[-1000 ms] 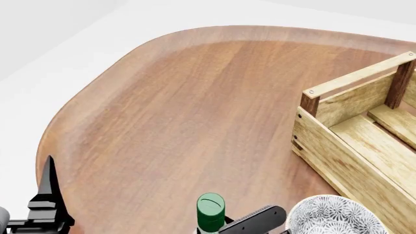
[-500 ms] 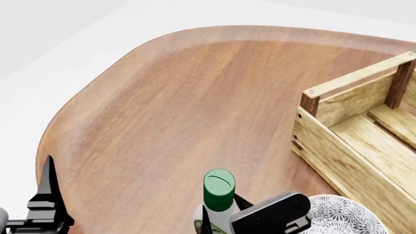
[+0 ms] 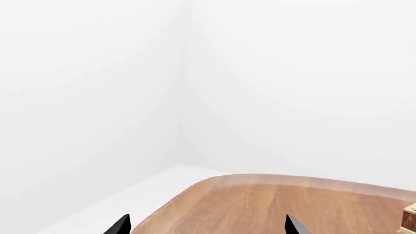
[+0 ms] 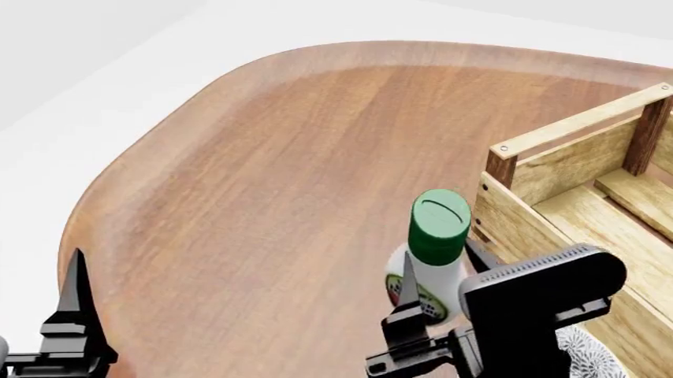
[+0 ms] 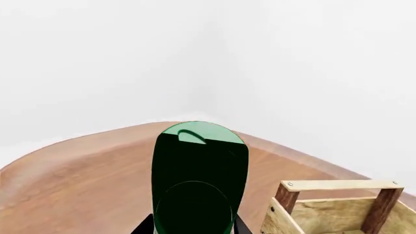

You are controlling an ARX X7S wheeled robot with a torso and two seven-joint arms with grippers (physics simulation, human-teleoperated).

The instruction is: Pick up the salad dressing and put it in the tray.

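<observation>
Head view, left to right. The left gripper (image 4: pixel 74 315) stands at the lower left corner, over the near edge of the wooden table (image 4: pixel 263 157). One pointed black finger (image 4: pixel 74 287) rises upright there. In the left wrist view two dark fingertips (image 3: pixel 120 225) show wide apart with nothing between them, so these jaws stand apart and hold nothing; beyond them lie the table's rounded far edge and the white walls.

Right of centre, the salad dressing (image 4: pixel 429 252) is raised above the tabletop, held near its cap by the right gripper (image 4: pixel 431 303). The bottle leans slightly. Its green cap (image 4: pixel 439 224) is uppermost, and part of the green-and-red label (image 4: pixel 405 290) shows beside a black finger (image 4: pixel 408 291). The jaws are clamped on the bottle. In the right wrist view the cap (image 5: pixel 199 175) fills the middle of the frame, between the fingertips.

Just right of the bottle stands the tray (image 4: pixel 526 177), its near corner post (image 4: pixel 503 164) close to the cap. The bottle is outside the tray, beside its left wall. The slatted floor (image 4: pixel 620 236) is visible within. A patterned bowl (image 4: pixel 584 354) is partly hidden behind the right gripper's housing at the lower right.
</observation>
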